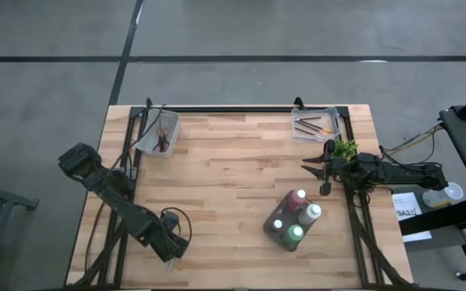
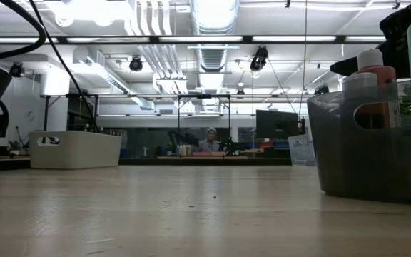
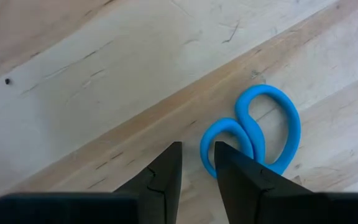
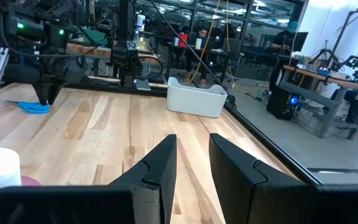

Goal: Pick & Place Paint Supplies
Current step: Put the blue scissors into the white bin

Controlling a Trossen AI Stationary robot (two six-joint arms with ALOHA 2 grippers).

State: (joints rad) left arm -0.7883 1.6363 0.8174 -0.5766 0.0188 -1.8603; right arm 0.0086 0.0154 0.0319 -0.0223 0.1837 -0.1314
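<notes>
Scissors (image 3: 257,134) beside left claw (image 3: 197,163), unseen from the high view

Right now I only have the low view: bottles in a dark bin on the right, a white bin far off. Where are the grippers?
Observer: The right gripper hangs open and empty beside the small plant, between the brush tray and the bottle bin.
Operator: And the left?
Observer: The left gripper is at the bottom left corner of the table in the high view, open, right beside blue scissors.
Operator: Any brushes lying loose?
Observer: None that I can see; the brushes lie in the tray.
</notes>
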